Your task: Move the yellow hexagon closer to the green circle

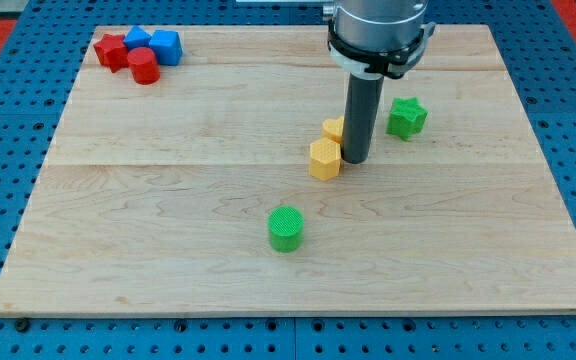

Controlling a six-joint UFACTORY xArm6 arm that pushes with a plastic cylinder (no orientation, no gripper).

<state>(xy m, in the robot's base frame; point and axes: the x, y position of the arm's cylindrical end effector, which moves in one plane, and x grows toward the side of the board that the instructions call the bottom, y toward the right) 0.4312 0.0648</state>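
Note:
The yellow hexagon (324, 159) lies near the middle of the wooden board. My tip (356, 160) stands right against its right side. A second yellow block (334, 129) sits just above the hexagon, partly hidden behind the rod. The green circle (286, 228) lies below and a little to the left of the hexagon, apart from it.
A green star (406, 117) lies to the right of the rod. At the board's top left a cluster holds a red star (111, 50), a red cylinder (144, 66), and two blue blocks (165, 46). The board's (118, 220) edges border a blue pegboard.

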